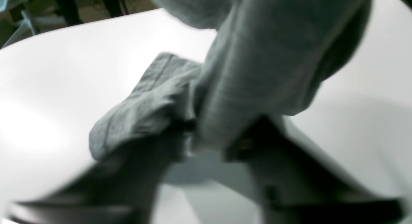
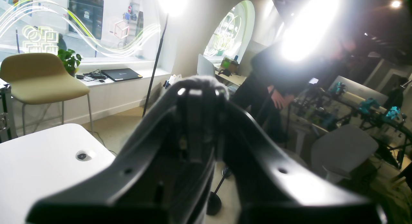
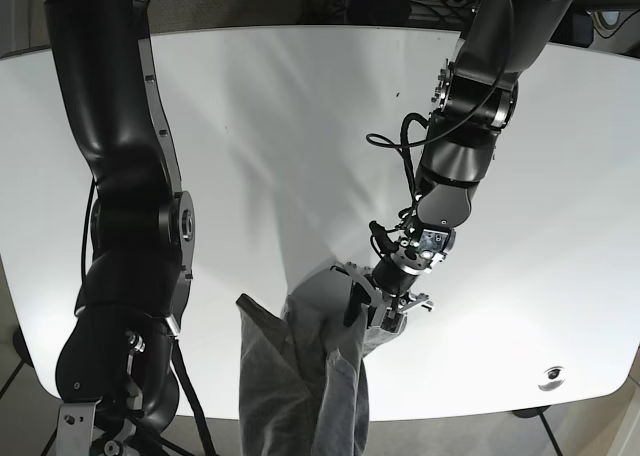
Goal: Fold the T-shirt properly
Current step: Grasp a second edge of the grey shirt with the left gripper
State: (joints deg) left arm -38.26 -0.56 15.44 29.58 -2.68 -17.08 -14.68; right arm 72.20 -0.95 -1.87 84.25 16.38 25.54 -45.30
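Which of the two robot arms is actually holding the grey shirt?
The right arm, on the left in the base view: its hand grips the grey T-shirt out of that view. The other hand is only closing on it near the table's front edge.

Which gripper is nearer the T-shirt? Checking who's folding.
Right. The left gripper is still closing on the T-shirt; the right gripper holds it, pointing away toward the room.

T-shirt [image 3: 320,366] over the table's [image 3: 280,116] near edge, left pincer [image 3: 378,311] apparently at its top.
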